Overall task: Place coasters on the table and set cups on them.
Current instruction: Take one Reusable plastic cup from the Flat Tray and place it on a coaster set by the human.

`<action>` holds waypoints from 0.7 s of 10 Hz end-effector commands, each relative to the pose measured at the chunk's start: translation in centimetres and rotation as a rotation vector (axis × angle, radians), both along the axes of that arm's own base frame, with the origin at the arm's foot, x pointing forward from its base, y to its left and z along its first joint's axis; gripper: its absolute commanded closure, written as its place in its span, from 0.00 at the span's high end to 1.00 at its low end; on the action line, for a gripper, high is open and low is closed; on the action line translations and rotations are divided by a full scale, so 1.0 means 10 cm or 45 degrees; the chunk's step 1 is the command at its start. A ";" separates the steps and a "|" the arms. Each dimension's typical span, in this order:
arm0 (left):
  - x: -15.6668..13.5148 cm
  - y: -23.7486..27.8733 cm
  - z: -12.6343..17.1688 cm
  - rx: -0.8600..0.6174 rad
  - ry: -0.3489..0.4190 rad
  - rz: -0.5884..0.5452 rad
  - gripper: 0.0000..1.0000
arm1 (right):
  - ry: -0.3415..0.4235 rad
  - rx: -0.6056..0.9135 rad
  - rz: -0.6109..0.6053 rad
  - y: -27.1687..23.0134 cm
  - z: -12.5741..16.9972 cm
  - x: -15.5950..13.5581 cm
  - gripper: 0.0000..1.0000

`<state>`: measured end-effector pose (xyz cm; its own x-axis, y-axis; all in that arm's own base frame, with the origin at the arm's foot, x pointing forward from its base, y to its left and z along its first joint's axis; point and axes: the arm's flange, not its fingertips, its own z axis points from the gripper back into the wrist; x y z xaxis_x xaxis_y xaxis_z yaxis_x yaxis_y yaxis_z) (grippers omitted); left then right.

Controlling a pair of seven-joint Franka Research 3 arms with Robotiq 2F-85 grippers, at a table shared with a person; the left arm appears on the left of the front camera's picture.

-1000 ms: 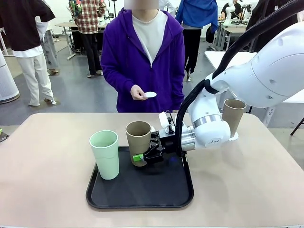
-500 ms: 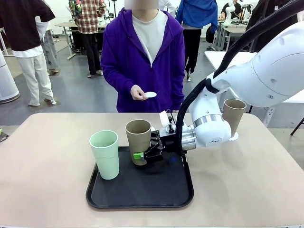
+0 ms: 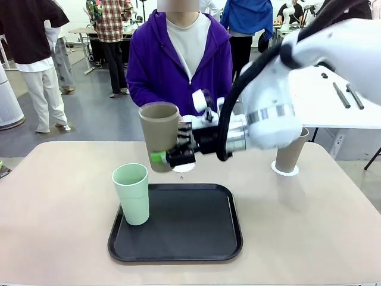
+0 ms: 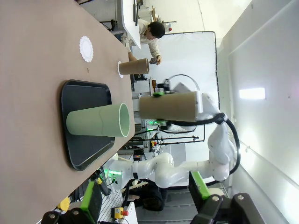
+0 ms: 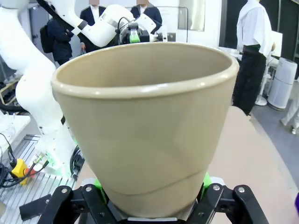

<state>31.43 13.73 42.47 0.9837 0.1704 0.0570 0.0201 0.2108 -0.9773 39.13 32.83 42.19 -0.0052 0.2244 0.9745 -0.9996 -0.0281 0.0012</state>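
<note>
**Status: Right Claw Carrying Tan Cup Above the Bench**

We find the right claw (image 3: 167,158) clamped on the lower part of a tan cup (image 3: 159,134). Its green pads press on opposite sides of the wall near the base. The cup is roughly upright, mouth up, and hangs clear of the bench (image 3: 59,196), above the far edge of the black tray (image 3: 178,238). In the right wrist view the same cup (image 5: 145,121) sits between the two fingers of the right claw (image 5: 152,186).

A bare coaster (image 3: 183,168) lies on the bench just beyond the tray's far rim, below and slightly to the right of the carried cup.

A second tan cup (image 3: 292,152) stands on a second coaster (image 3: 284,170) towards the right side of the bench, well apart from the tray.

The mint cup (image 3: 132,193) stands upright on the left part of the tray.

In the left wrist view the left claw (image 4: 145,198) has its jaws spread wide with nothing between them, well back from the tray.

A person in a purple top (image 3: 178,71) stands at the far side of the bench.
</note>
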 end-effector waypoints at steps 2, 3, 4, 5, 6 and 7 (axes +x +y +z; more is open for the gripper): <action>0.00 0.00 0.02 -0.012 -0.013 0.007 1.00 | 0.012 -0.106 -0.058 0.06 0.16 0.01 0.21; 0.00 0.00 0.02 -0.012 -0.013 0.007 1.00 | 0.038 -0.093 -0.076 0.00 0.10 0.05 0.21; 0.00 0.00 0.02 -0.012 -0.013 0.007 1.00 | -0.024 -0.065 -0.038 0.07 0.31 -0.10 0.21; 0.00 0.00 0.02 -0.012 -0.013 0.007 1.00 | -0.024 -0.065 -0.038 0.07 0.31 -0.10 0.21; 0.00 0.00 0.02 -0.012 -0.013 0.007 1.00 | -0.024 -0.065 -0.038 0.07 0.31 -0.10 0.21; 0.00 0.00 0.02 -0.012 -0.013 0.007 1.00 | -0.008 -0.076 -0.056 0.04 0.25 -0.06 0.81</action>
